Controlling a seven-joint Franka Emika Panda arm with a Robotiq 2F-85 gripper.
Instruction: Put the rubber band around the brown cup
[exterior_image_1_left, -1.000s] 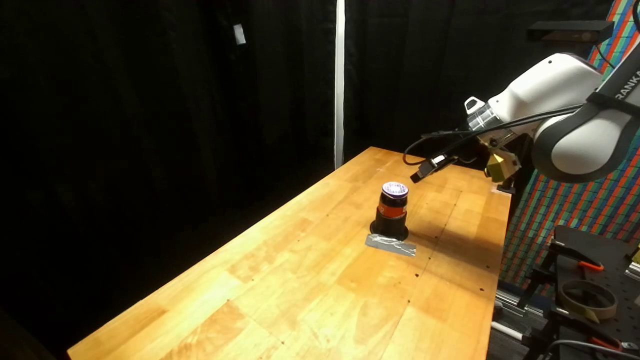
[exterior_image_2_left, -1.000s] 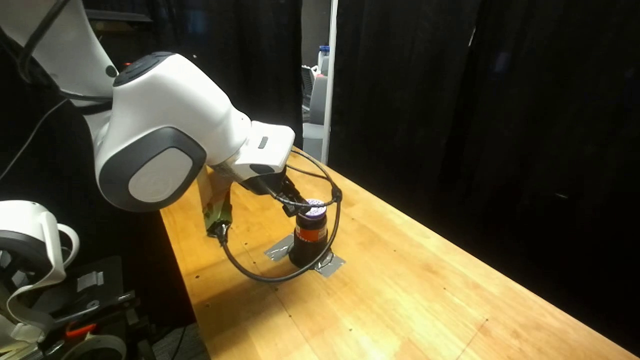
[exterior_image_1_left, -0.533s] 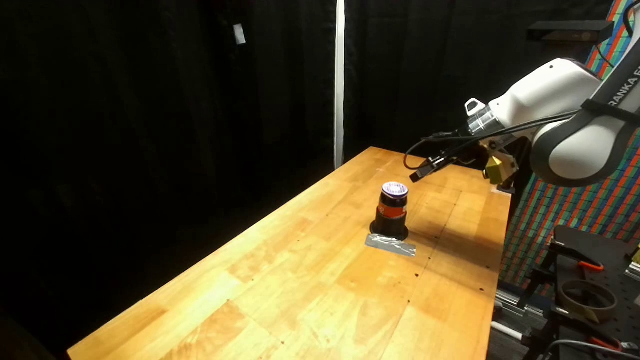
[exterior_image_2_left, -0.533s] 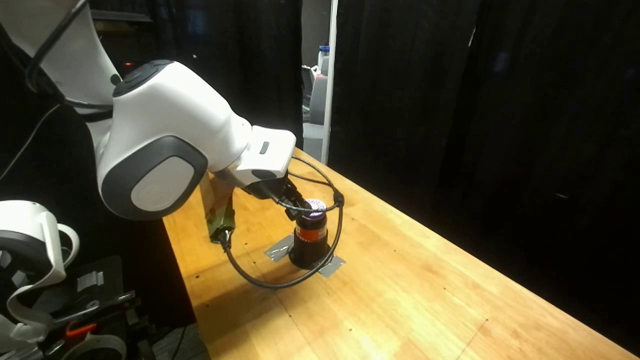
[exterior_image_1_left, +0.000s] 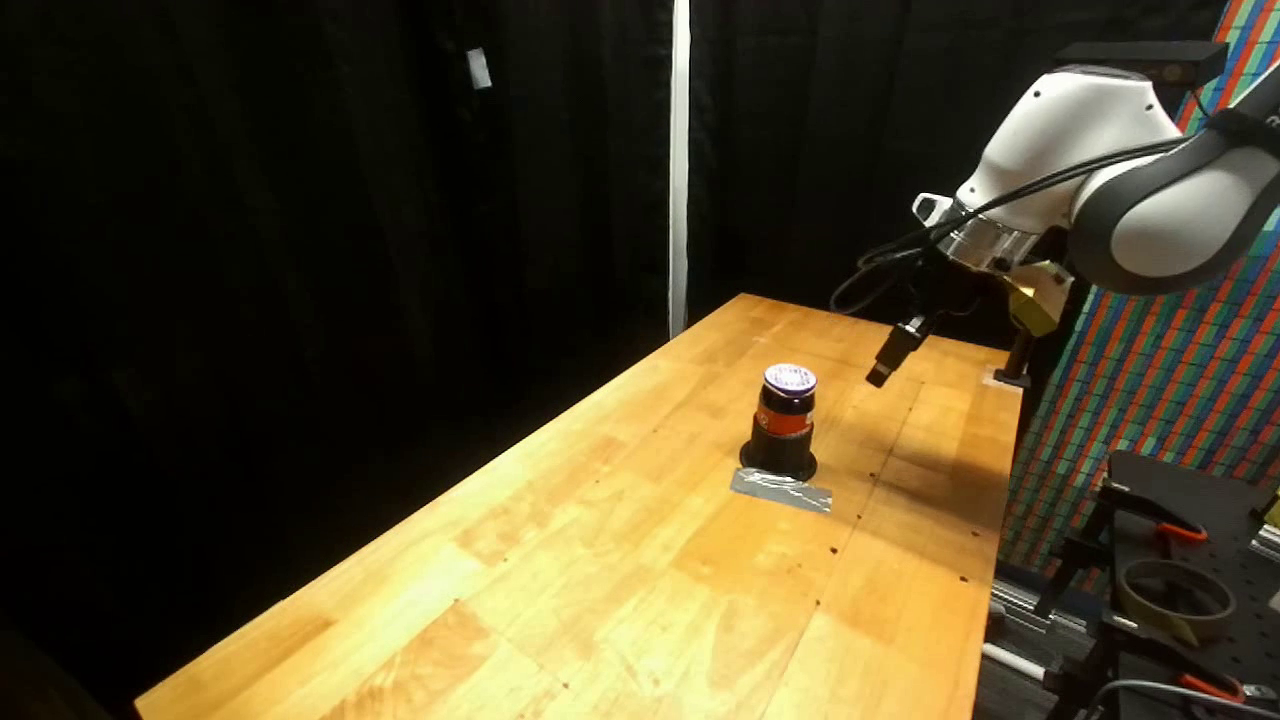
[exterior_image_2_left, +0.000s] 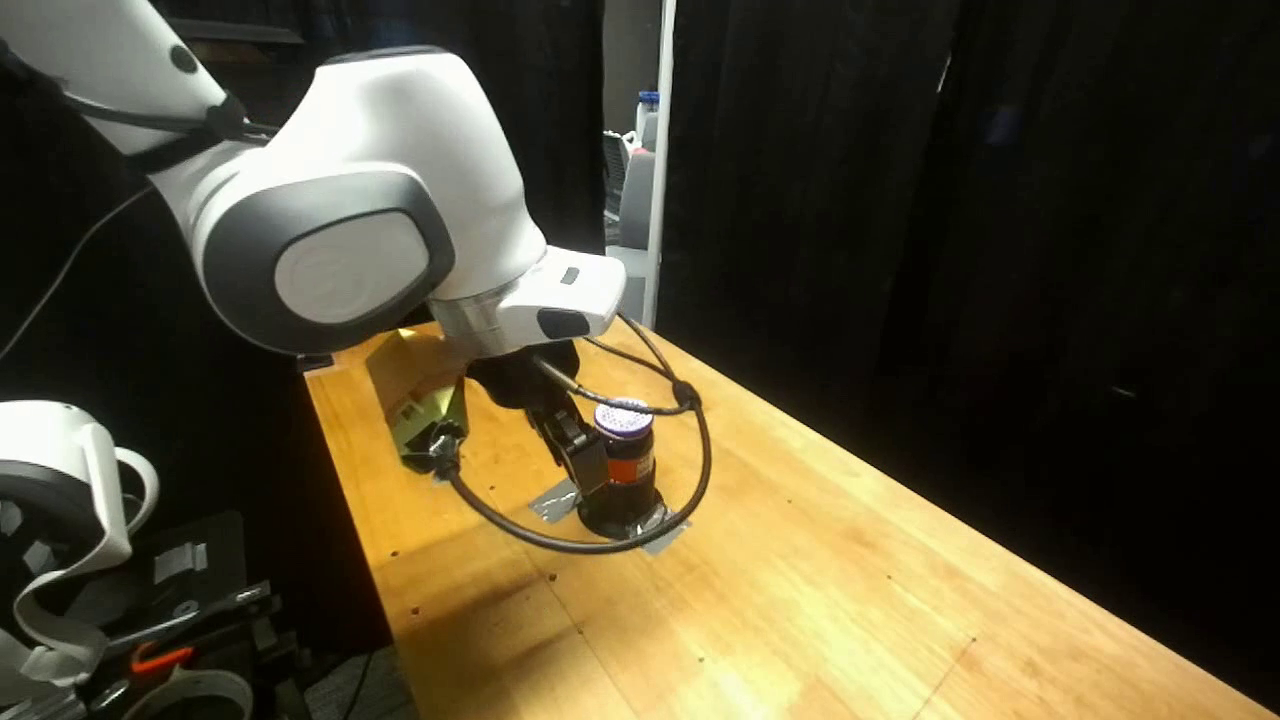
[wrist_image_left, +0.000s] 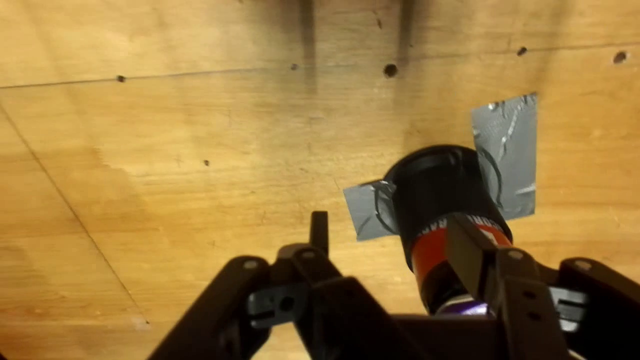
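The wooden bench (exterior_image_1_left: 600, 560) spread out beneath the jaws, dotted with small dark holes (wrist_image_left: 390, 70). On it, just beside the jaws, the brown cup (exterior_image_1_left: 783, 423) stood upright, two strips of grey tape (wrist_image_left: 511, 160) lapping from its foot (wrist_image_left: 431, 167) onto the wood.

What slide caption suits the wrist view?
Open end effector above a wooden tabletop, one finger partly hiding the orange-striped cup between duct tape strips.
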